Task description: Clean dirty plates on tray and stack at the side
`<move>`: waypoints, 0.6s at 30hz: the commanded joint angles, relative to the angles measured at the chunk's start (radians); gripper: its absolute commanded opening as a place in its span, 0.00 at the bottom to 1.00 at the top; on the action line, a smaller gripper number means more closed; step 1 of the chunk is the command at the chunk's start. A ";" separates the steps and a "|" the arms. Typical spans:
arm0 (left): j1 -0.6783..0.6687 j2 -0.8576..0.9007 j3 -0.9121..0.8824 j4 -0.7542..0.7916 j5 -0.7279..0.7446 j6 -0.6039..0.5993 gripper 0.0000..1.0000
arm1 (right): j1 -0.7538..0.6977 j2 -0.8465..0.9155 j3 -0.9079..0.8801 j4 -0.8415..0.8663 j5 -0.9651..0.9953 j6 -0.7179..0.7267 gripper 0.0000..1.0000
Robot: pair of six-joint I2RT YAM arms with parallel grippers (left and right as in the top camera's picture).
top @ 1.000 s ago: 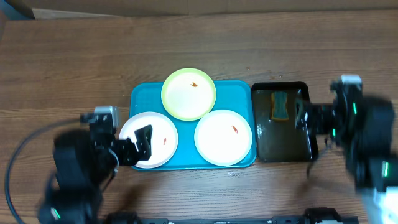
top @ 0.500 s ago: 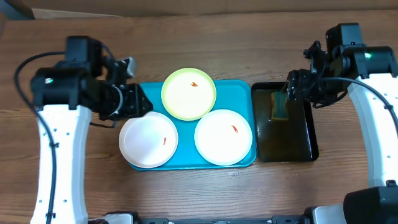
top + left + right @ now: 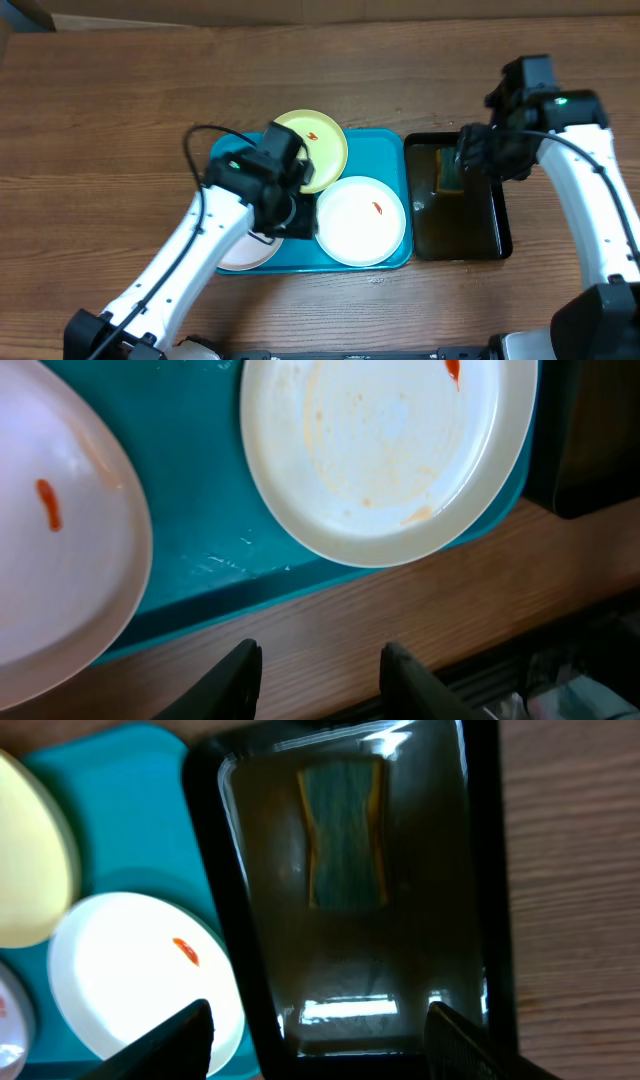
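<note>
The turquoise tray (image 3: pixel 385 145) holds three plates. The yellow-green rimmed plate (image 3: pixel 318 140) lies at its back, with a red smear. A white plate (image 3: pixel 360 220) with a red smear lies front right. Another white plate (image 3: pixel 243 252) lies front left, mostly hidden under my left arm. My left gripper (image 3: pixel 292 218) hovers open between the two white plates; in the left wrist view it (image 3: pixel 320 670) stands over the wood just past the tray (image 3: pixel 200 530), nothing between its fingers (image 3: pixel 243 672). My right gripper (image 3: pixel 465 160) is open above the black tray (image 3: pixel 480 870).
The black tray (image 3: pixel 495 235) stands right of the turquoise one and holds dark liquid and a green-yellow sponge (image 3: pixel 345 835). Bare wooden table (image 3: pixel 120 120) surrounds both trays, widest on the left. My left arm crosses the tray's front left corner.
My left arm has swung from the tray's left side in over it, covering the front left white plate. The right gripper shifted slightly over the black tray's back end.
</note>
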 commanded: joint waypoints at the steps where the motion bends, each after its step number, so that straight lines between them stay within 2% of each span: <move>1: -0.056 -0.003 -0.060 0.077 -0.086 -0.121 0.40 | 0.028 -0.001 -0.116 0.105 0.051 0.030 0.69; 6: -0.087 0.016 -0.109 0.140 -0.216 -0.233 0.37 | 0.042 0.008 -0.243 0.314 0.053 0.030 0.66; 18: -0.090 0.103 -0.127 0.245 -0.214 -0.238 0.41 | 0.044 0.027 -0.460 0.647 0.152 0.023 0.68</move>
